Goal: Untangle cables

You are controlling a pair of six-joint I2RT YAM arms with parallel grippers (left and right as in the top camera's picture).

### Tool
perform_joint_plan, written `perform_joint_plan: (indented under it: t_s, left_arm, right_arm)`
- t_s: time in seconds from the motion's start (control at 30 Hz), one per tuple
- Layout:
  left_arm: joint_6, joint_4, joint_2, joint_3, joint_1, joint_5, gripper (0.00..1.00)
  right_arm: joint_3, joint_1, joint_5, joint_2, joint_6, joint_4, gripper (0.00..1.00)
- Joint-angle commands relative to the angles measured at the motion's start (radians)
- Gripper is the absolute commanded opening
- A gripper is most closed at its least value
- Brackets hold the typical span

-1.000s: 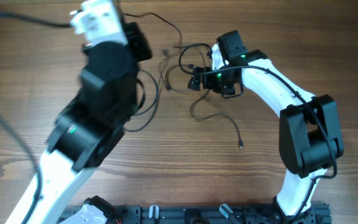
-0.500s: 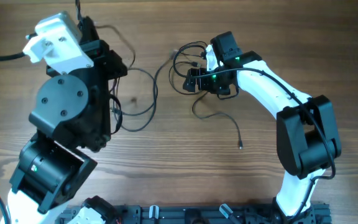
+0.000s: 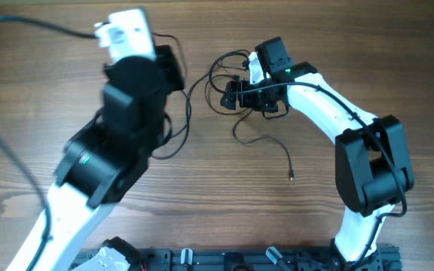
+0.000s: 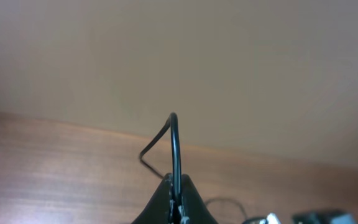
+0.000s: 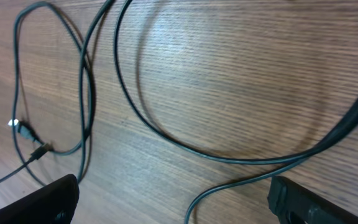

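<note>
Wood-grain bench (image 3: 224, 203) fills the overhead view, with thin black cables (image 3: 215, 75) lying on it in loose overlapping loops near its far middle, between the two arms. One strand trails out of the tangle toward the near side and ends in a small plug (image 3: 291, 178) that lies alone on bare wood. Left arm (image 3: 119, 128) reaches in from the near left, raised well above the bench and blurred. The left jaws are pressed together, pinching one cable (image 4: 175, 143). In the left wrist view it rises from between the tips in a narrow arch and bends back down toward the bench, with a plain wall (image 4: 229, 62) behind. Right arm (image 3: 330, 105) bends in from the near right, and the right jaws are spread wide, low over the right side of the loops, holding nothing. In the right wrist view a big loop (image 5: 166, 134) sweeps across the wood between the two tips, and beside a narrower loop on the left lies a second plug (image 5: 22, 129) with a bright tip
</note>
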Motion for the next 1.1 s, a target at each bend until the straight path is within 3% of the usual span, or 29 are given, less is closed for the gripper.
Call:
perform_joint_plan:
  t_s: [0.0,0.23,0.27,0.3,0.33,0.37,0.43,0.6,0.73,0.9,1.07]
  left_arm:
    - [-0.006,-0.02,0.094,0.01,0.003,0.037,0.11]
    - [-0.085,-0.151,0.277,0.01,0.01,0.038,0.08]
    - [-0.101,-0.178,0.306,0.01,0.013,0.038,0.15]
    - [-0.104,-0.201,0.326,0.01,0.019,0.037,0.33]
    - [-0.112,-0.225,0.35,0.01,0.027,0.038,0.65]
    - [-0.13,-0.242,0.366,0.01,0.034,0.038,0.77]
    - [-0.153,-0.264,0.384,0.01,0.056,0.064,0.88]
    - [-0.153,-0.282,0.387,0.01,0.205,0.366,1.0]
    - [-0.153,-0.285,0.388,0.01,0.369,0.702,1.0]
    - [-0.153,-0.289,0.388,0.01,0.524,0.732,1.0]
    - [-0.153,-0.288,0.388,-0.019,0.602,0.63,1.0]
  right_arm:
    - [-0.01,0.004,0.115,0.014,0.003,0.011,1.0]
    - [-0.01,-0.002,0.331,0.014,0.054,0.003,1.0]
    - [-0.01,-0.003,0.33,0.014,0.053,0.006,1.0]
    - [-0.01,-0.003,0.33,0.014,0.053,0.006,1.0]
    - [-0.01,-0.003,0.33,0.014,0.053,0.006,1.0]
    - [-0.01,-0.003,0.33,0.014,0.053,0.006,1.0]
    - [-0.01,-0.003,0.33,0.014,0.053,0.006,1.0]
    - [-0.002,-0.003,0.277,0.013,-0.01,0.017,1.0]
    - [0.071,-0.003,0.243,0.013,-0.04,-0.013,1.0]
    - [0.229,-0.003,0.123,0.013,-0.122,-0.1,0.99]
    - [0.239,-0.003,-0.018,0.014,-0.161,-0.105,0.99]
